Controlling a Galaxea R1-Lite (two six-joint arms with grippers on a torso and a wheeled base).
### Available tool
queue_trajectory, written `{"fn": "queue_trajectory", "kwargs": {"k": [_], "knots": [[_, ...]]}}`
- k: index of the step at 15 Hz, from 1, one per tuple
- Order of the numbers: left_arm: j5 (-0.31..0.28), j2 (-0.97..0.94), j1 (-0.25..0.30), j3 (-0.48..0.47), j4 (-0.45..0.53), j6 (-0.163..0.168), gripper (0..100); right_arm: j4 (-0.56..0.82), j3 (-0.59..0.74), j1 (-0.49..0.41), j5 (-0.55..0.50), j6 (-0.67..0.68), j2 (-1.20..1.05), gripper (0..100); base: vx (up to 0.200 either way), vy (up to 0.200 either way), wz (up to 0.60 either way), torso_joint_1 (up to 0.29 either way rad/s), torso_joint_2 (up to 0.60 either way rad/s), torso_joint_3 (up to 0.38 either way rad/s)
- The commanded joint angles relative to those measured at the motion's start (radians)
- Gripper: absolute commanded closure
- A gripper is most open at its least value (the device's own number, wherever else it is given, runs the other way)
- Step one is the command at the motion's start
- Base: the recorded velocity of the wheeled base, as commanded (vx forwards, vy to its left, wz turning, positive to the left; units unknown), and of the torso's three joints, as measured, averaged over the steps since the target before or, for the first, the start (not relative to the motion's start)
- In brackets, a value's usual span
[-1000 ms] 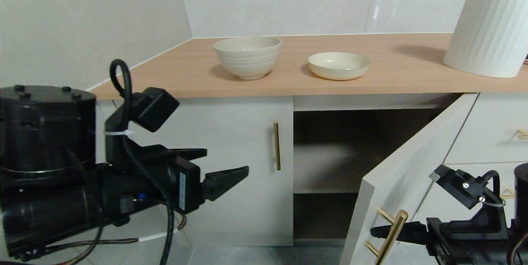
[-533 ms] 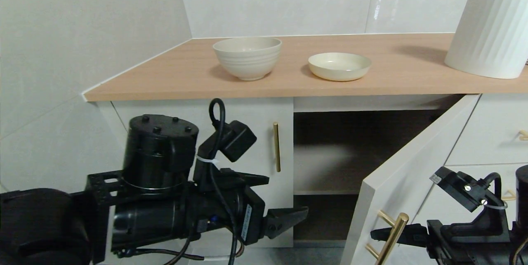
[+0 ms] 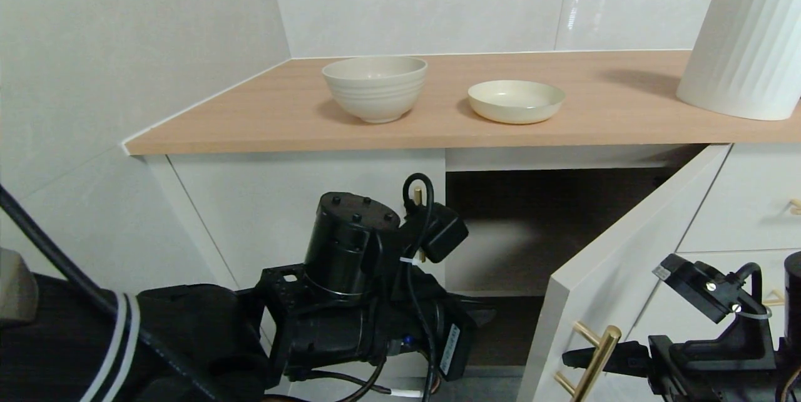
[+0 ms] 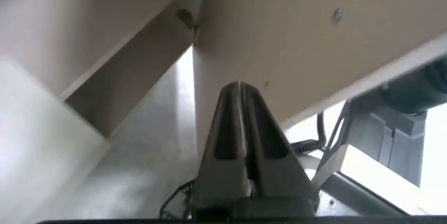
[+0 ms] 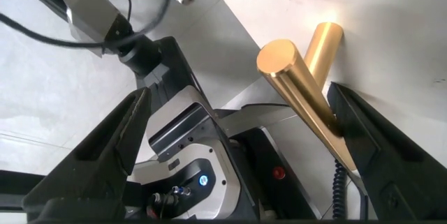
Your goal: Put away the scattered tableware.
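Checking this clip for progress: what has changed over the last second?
The left hand swung from the robot's left, down toward the open cabinet, and its fingers, spread before, are now together. The right hand stays open around the door handle; bowl and shallow dish sit untouched on the countertop.

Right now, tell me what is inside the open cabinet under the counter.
The cabinet shows a pale shelf with no tableware visible on it. The left arm and the open door cover much of its lower part.
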Motion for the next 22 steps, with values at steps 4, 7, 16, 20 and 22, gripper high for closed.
{"fn": "queue_trajectory", "kwargs": {"k": [4,7,16,20,22], "knots": [[-0.005,0.041,-0.039,-0.065,-0.003,0.001,100,-0.005,-0.004,0.000,-0.003,-0.001,-0.004,0,0.000,0.000,0.00,0.000,0.00,0.000],[-0.005,0.038,-0.040,-0.059,-0.040,-0.001,100,-0.005,-0.004,0.000,-0.003,0.001,0.002,0,0.000,0.000,0.00,0.000,0.00,0.000],[0.001,0.107,-0.046,-0.090,-0.208,-0.088,100,-0.005,-0.007,-0.002,-0.006,0.001,-0.010,0,0.000,0.000,0.00,0.000,0.00,0.000],[0.014,0.131,-0.068,-0.085,-0.253,-0.087,100,-0.004,-0.007,-0.005,-0.007,0.001,-0.028,0,0.000,0.000,0.00,0.000,0.00,0.000],[0.014,0.125,-0.074,-0.084,-0.251,-0.087,100,-0.001,-0.007,-0.014,-0.009,0.001,-0.035,0,0.000,0.000,0.00,0.000,0.00,0.000]]}}
